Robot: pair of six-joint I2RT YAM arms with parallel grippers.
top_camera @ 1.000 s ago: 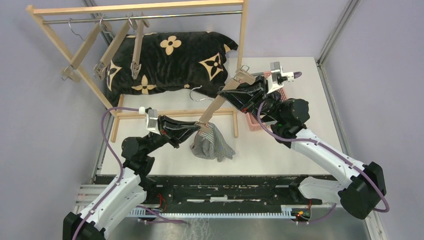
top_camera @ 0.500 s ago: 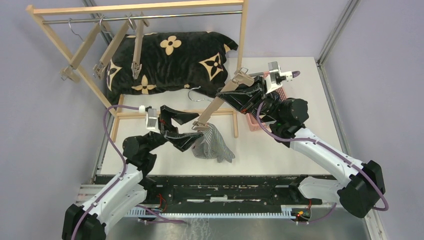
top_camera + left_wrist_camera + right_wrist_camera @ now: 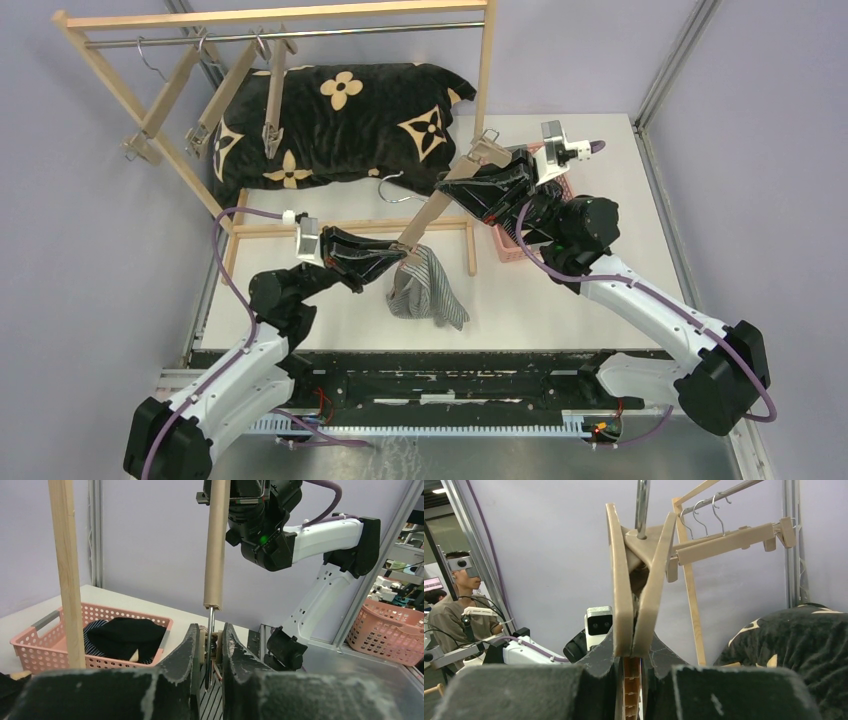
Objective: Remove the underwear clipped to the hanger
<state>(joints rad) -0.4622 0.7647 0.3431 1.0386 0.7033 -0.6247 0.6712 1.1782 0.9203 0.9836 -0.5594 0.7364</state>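
A wooden clip hanger slants across the middle of the table. My right gripper is shut on its bar, below the upper clip. My left gripper is shut on the lower clip; in the left wrist view its fingers pinch the clip below the hanger bar. The grey-white striped underwear hangs from that lower end, its bottom on the table. The black underwear and the navy striped one lie in a pink basket.
The pink basket sits half hidden behind my right arm. A wooden rack with several empty clip hangers stands at the back left. A black cushion with tan flowers lies behind it. A low wooden frame lies on the table.
My left gripper, open beside the lower clip half a second ago, has shut on it again. The striped underwear shifted slightly. My right gripper has kept its hold.
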